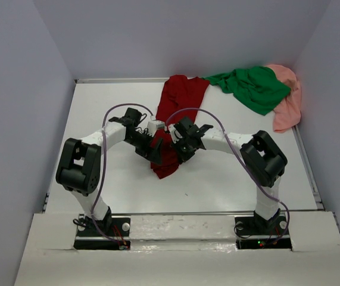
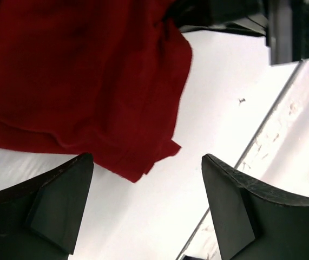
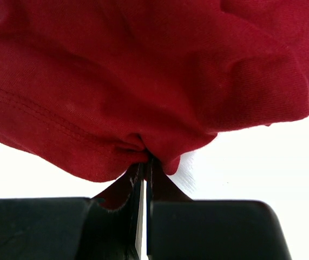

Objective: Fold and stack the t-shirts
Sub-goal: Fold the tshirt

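Observation:
The dark red t-shirt (image 1: 178,101) lies stretched from the back of the table to the middle, its near part bunched between the two arms. My right gripper (image 3: 146,162) is shut on a pinched fold of the red shirt (image 3: 143,81). My left gripper (image 2: 146,162) is open and empty, just above the table beside a loose edge of the red shirt (image 2: 78,76). In the top view both grippers, left (image 1: 152,149) and right (image 1: 178,149), sit at the shirt's near end. The bright green t-shirt (image 1: 253,88) and the salmon pink t-shirt (image 1: 289,101) lie crumpled at the back right.
The white table (image 1: 217,185) is walled by grey panels at the left, back and right. The green shirt overlaps the pink one near the right wall. A raised ledge (image 2: 284,130) runs along the table's near edge.

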`<action>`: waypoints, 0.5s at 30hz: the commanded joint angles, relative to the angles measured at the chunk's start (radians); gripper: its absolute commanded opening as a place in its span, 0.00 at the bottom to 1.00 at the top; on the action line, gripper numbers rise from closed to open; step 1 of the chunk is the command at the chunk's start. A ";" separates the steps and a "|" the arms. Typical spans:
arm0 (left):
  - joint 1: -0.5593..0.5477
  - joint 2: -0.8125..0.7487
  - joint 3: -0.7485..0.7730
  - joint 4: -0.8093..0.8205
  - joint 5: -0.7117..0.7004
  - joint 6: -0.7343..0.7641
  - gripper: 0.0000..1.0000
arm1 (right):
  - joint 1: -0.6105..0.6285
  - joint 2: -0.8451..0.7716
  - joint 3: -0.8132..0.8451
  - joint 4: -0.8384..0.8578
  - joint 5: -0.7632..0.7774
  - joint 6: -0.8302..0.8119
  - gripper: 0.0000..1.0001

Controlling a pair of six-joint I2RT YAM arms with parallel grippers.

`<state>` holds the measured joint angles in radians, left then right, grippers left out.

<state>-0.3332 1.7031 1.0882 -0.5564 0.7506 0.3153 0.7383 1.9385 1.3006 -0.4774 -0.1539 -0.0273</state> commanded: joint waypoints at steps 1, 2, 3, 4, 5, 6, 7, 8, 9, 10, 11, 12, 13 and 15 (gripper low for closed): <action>-0.030 0.006 0.032 -0.091 0.096 0.071 0.91 | -0.010 0.057 -0.011 -0.087 0.068 -0.014 0.00; -0.047 0.006 0.023 -0.092 0.095 0.070 0.91 | -0.010 0.053 -0.006 -0.087 0.070 -0.014 0.00; -0.055 0.009 0.018 -0.092 0.096 0.070 0.92 | -0.010 0.050 -0.004 -0.086 0.076 -0.014 0.00; -0.062 0.012 0.013 -0.096 0.101 0.076 0.92 | -0.010 0.047 -0.003 -0.087 0.077 -0.014 0.00; -0.073 0.018 0.010 -0.093 0.086 0.071 0.93 | -0.010 0.042 0.005 -0.090 0.080 -0.016 0.00; -0.076 0.021 0.010 -0.088 0.072 0.064 0.93 | -0.010 0.037 0.009 -0.093 0.083 -0.017 0.00; -0.078 0.030 0.009 -0.088 0.061 0.064 0.93 | -0.010 0.036 0.012 -0.098 0.088 -0.020 0.00; -0.078 0.036 0.007 -0.085 0.050 0.056 0.93 | -0.010 0.033 0.015 -0.098 0.089 -0.020 0.00; -0.084 0.041 0.007 -0.077 0.027 0.042 0.94 | -0.010 0.030 0.022 -0.102 0.088 -0.020 0.00; -0.086 0.049 0.009 -0.076 0.012 0.039 0.94 | -0.010 0.028 0.023 -0.102 0.088 -0.022 0.00; -0.086 0.061 0.004 -0.062 -0.012 0.025 0.95 | -0.010 0.028 0.026 -0.104 0.088 -0.022 0.00; -0.087 0.064 0.003 -0.053 -0.035 0.012 0.95 | -0.010 0.028 0.028 -0.107 0.086 -0.022 0.00; -0.090 0.070 0.003 -0.045 -0.065 0.004 0.96 | -0.010 0.028 0.029 -0.109 0.086 -0.022 0.00; -0.090 0.087 -0.005 -0.010 -0.095 -0.031 0.96 | -0.010 0.027 0.032 -0.110 0.085 -0.020 0.00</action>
<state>-0.4072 1.7638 1.0908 -0.5987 0.7380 0.3420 0.7189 1.9385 1.3209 -0.5419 -0.1123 0.0006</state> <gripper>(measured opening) 0.954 0.028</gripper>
